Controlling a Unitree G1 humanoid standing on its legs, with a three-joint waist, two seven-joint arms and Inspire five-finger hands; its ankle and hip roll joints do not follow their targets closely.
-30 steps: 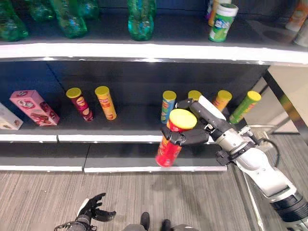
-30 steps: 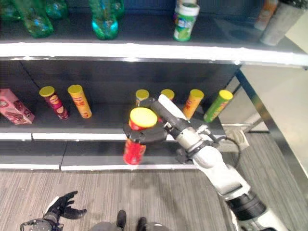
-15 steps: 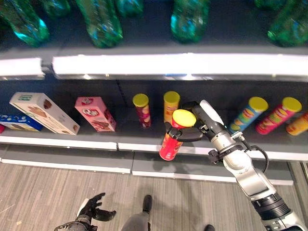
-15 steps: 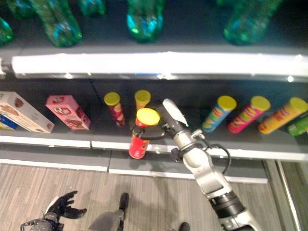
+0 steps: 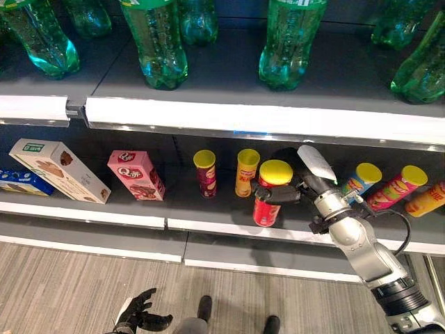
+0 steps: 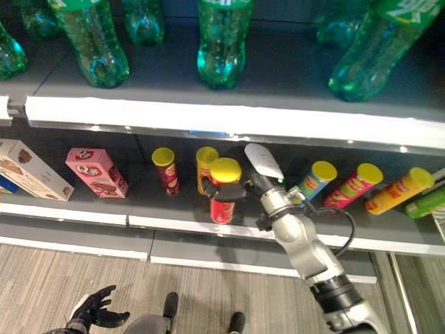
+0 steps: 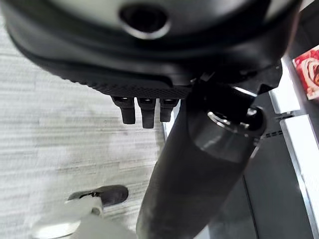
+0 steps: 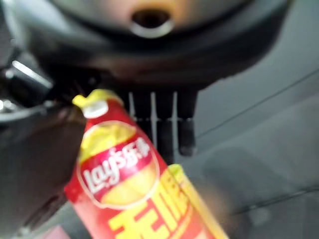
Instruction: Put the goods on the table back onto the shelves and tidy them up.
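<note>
Shelves (image 5: 264, 118) fill the wall in front of you, with a grey striped floor (image 5: 62, 285) below. Up top you can see green bottles (image 5: 158, 42) standing in a row. On the middle shelf (image 5: 208, 224) there is a white box (image 5: 59, 169), a pink box (image 5: 135, 174), a dark red chip can (image 5: 205, 172) and an orange chip can (image 5: 245, 171). Farther to the right, more cans (image 5: 396, 186) stand in a line.

Your right hand (image 5: 297, 188) has its fingers and thumb wrapped round the red chip can (image 5: 270, 193) with the yellow lid. You can see the can up close in the right wrist view (image 8: 134, 189), tucked against the thumb. The can is at the front of the middle shelf, just beside the orange chip can. Its bottom looks like it is touching the shelf or very close to it, but you cannot tell for sure.

Your left hand (image 5: 139, 316) hangs low near the floor with its fingers loose and nothing in it.

So this can is nearly back where it belongs. You have not let go of it yet. It looks like what is left is to stand it straight in line with the other cans and then open your hand. No table is in sight from here, so you cannot tell how many more goods are waiting. The cans on the right look tidy already.
</note>
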